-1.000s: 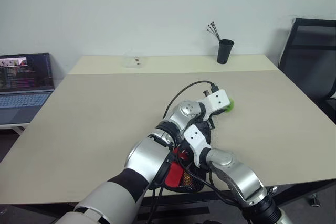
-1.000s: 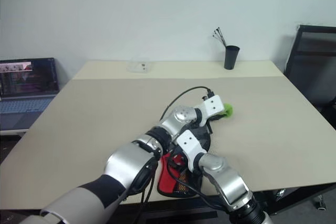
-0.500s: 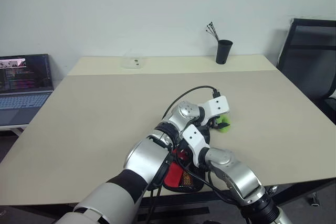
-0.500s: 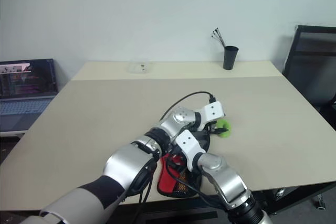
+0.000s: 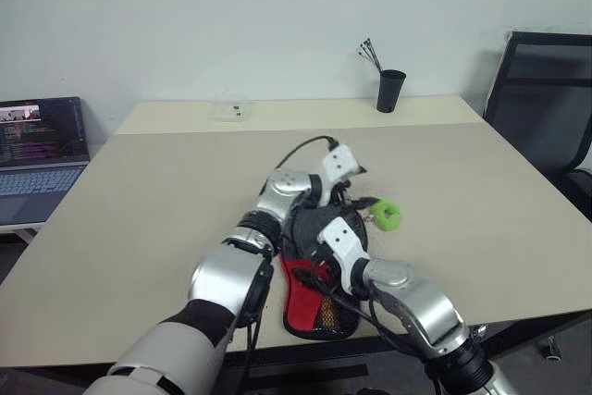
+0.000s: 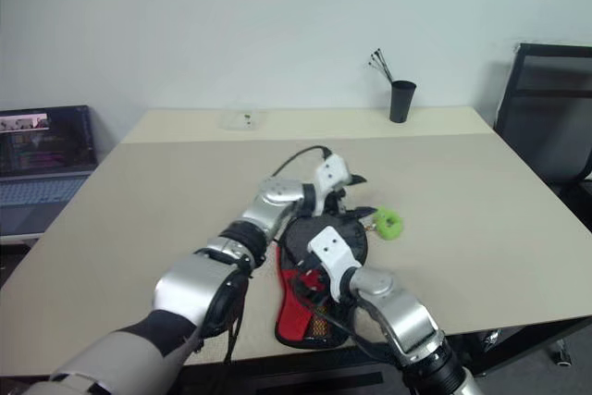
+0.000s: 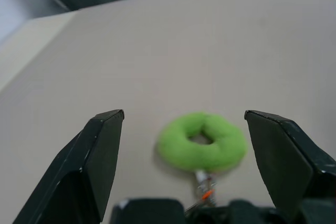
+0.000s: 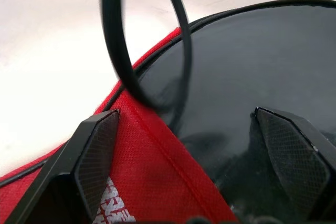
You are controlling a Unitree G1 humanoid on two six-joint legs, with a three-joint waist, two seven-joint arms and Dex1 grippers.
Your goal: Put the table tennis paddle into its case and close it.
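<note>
The case [image 5: 310, 298] lies red side up near the table's front edge, its mesh end toward me. In the right wrist view its red fabric [image 8: 152, 156] borders a glossy black face [image 8: 252, 72], which looks like the table tennis paddle inside. A green ring [image 5: 385, 216] on the zipper pull rests on the table at the case's far right. My left gripper [image 5: 359, 199] is open just left of the ring; the ring [image 7: 202, 141] shows beyond its parted fingers [image 7: 100, 156], untouched. My right gripper [image 8: 185, 113] hovers open over the case, holding nothing.
A black cup [image 5: 389, 90] with sticks stands at the table's far edge, and a small clear box [image 5: 229, 111] sits at the far left. A laptop [image 5: 42, 150] is off to the left and a black chair [image 5: 546, 108] to the right. A black cable [image 8: 118, 51] loops before the right wrist.
My left gripper opened and let go of the green ring, then moved left and slightly up. The ring now lies on the table. The right gripper stayed put.
</note>
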